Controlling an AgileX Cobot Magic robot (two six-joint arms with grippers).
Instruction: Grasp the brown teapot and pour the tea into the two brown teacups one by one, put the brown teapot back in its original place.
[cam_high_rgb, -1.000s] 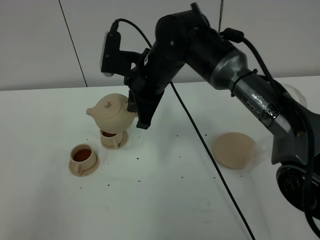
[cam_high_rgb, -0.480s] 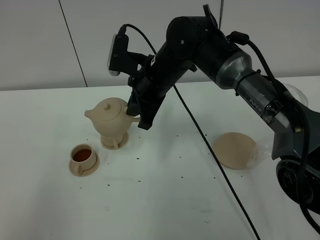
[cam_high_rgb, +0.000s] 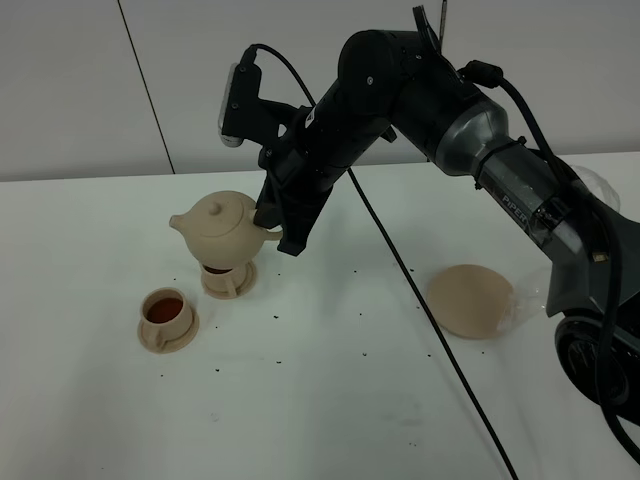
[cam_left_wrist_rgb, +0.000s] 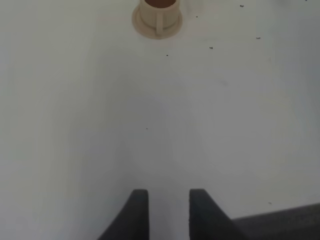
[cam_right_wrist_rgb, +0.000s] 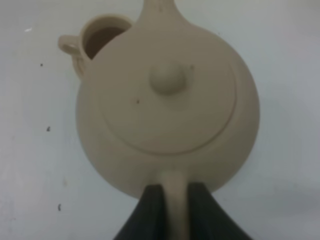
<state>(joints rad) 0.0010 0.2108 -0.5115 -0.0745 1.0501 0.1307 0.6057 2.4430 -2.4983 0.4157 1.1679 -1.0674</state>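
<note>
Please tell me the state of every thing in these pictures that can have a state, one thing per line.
Squat round tan ceramic teapot: lid on, held level in the air above the farther cup.
Right gripper: shut on the teapot's handle.
Left gripper: open, holding nothing.
Nearer small tan teacup: upright on its saucer, holding reddish tea.
Farther small tan teacup: upright on its saucer, contents mostly hidden.
Flat round tan plate: bare.

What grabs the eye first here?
The right hand, shut on the loop handle of the brown teapot, holds it in the air just above the farther teacup, left of the table's centre. In front of it the nearer teacup shows dark tea inside. Far right, the round plate lies bare.
</note>
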